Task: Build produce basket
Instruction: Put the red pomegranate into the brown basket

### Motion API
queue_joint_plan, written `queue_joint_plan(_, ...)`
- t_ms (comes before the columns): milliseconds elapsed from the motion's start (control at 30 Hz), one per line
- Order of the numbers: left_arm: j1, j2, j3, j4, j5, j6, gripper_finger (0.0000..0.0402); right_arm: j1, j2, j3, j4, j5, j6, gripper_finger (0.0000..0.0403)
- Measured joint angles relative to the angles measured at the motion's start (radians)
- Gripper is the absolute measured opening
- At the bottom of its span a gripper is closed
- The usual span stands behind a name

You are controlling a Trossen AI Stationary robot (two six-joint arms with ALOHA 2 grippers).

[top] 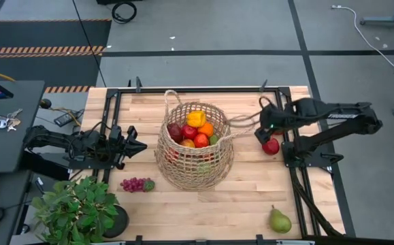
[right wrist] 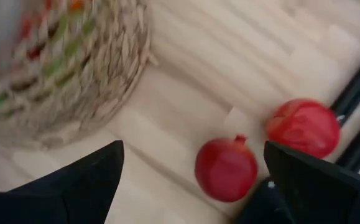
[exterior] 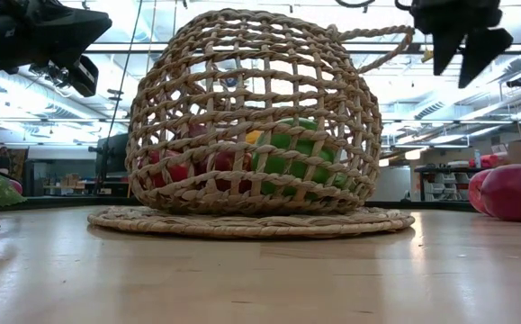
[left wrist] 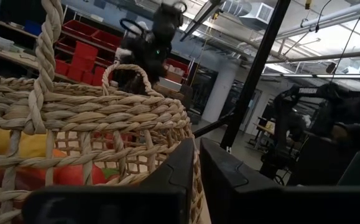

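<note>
Right gripper [right wrist: 192,180] hangs above the table on the basket's right side, fingers spread wide and empty; directly under the gap sits a pomegranate [right wrist: 226,169], dark red with a small crown, and just beside it, farther from the basket, a second red fruit [right wrist: 304,127], kind not clear. Both rest on the bare wooden table [top: 251,197], near the basket [top: 195,146] but not touching it. Judgement: the pomegranate is firm, round and smooth-skinned, so it may roll or squirt out of a shallow pinch; best taken across its widest part, clear of the crown, with the neighbour fruit kept outside the fingers. Left gripper [top: 134,145] waits on the basket's left side, fingers close together, tips just beside the weave, holding nothing. Basket already holds a yellow pepper [top: 196,118], an orange [top: 206,128], red apples [top: 194,135] and green pieces. Grapes [top: 137,184] lie left of the basket, in front of it beside the potted plant [top: 77,207]; a pear [top: 279,220] lies well apart from the basket at the front right. Judgement: grapes soft, easily crushed.
</note>
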Motion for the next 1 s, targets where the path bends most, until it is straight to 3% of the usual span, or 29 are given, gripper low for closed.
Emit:
queue_joint_plan(300,0.0,0.0,0.0,0.0,0.0,0.0,0.0028,0.217,0.006,-0.18,0.123,-0.005,0.063,0.0391)
queue_joint_plan(567,0.0,0.0,0.0,0.0,0.0,0.0,0.0036,0.403,0.006,-0.328,0.17,0.192,0.313,0.0391)
queue_joint_plan(767,0.0,0.0,0.0,0.0,0.0,0.0,0.0028,0.422,0.006,-0.451,0.152,0.203,0.562,0.0391)
queue_joint_plan(1000,0.0,0.0,0.0,0.0,0.0,0.0,0.0035,0.419,0.006,-0.477,0.15,0.311,0.731,0.0391)
